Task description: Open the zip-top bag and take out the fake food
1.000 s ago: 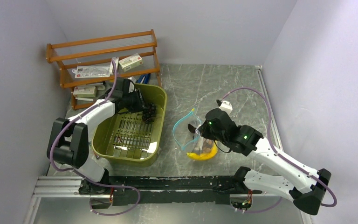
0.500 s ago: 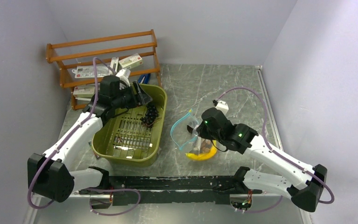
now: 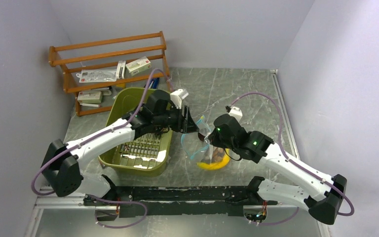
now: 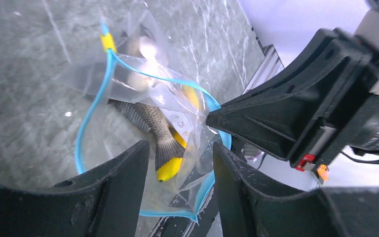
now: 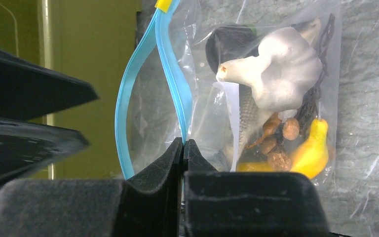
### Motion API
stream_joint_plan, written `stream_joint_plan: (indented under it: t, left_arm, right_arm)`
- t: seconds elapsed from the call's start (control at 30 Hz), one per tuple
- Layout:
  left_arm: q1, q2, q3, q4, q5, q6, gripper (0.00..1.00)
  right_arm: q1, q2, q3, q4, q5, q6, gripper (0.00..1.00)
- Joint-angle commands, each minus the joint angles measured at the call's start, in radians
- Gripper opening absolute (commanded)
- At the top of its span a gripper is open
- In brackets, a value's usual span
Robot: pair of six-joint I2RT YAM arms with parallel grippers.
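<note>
Currently catalogued, by item.

1. the zip-top bag: clear crinkled plastic, resting on the grey marbled table just right of the green basket. The mouth faces the basket and gapes. Its blue zip strip is bowed into an open loop with a yellow tab at one end.

2. the fake food: all inside the bag, bunched toward its closed end.
   - white garlic bulb, uppermost in the right wrist view
   - grey fish, lying along the middle
   - yellow banana, in the bottom corner
   - brown round pieces, beside the banana
   - dark rounded piece, behind the garlic bulb

3. right gripper: fingers pressed together, with one side of the zip strip pinched between them.

4. left gripper: reached across the basket to the bag's mouth. Its fingers stand moderately apart with nothing clamped, and the bag's opening shows through the gap. Whether the tips touch the plastic cannot be told.

5. wooden rack: at the far left corner of the table, behind the basket. It carries small cartons and flat packets.
</note>
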Motion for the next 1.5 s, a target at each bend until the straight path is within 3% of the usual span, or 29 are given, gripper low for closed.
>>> stream_joint_plan:
  t: [0.0, 0.33, 0.53, 0.77, 1.23, 1.4, 1.47]
  left_arm:
    - [-0.072, 0.070, 0.055, 0.040, 0.036, 0.023, 0.60]
    - [-0.183, 0.280, 0.142, -0.071, -0.050, -0.022, 0.56]
    - [-0.202, 0.315, 0.087, 0.038, -0.067, -0.115, 0.62]
    - [-0.205, 0.319, 0.021, 0.153, -0.181, -0.238, 0.70]
    - [-0.205, 0.424, 0.053, 0.237, -0.419, -0.346, 0.78]
    - [-0.205, 0.439, 0.023, 0.323, -0.489, -0.401, 0.89]
    - [-0.206, 0.448, 0.024, 0.339, -0.514, -0.421, 1.00]
  right_arm:
    - [0.005, -0.053, 0.014, -0.025, 0.037, 0.019, 0.00]
    - [0.005, -0.107, 0.056, -0.036, 0.039, 0.020, 0.00]
    - [0.005, -0.148, 0.064, -0.009, 0.036, -0.005, 0.00]
    - [0.004, -0.220, 0.013, 0.030, 0.026, 0.012, 0.00]
    - [0.005, -0.170, 0.003, 0.026, -0.022, 0.013, 0.00]
    - [0.005, -0.160, 0.004, 0.025, -0.037, 0.004, 0.00]
    - [0.004, -0.159, 0.004, 0.025, -0.040, 0.002, 0.00]
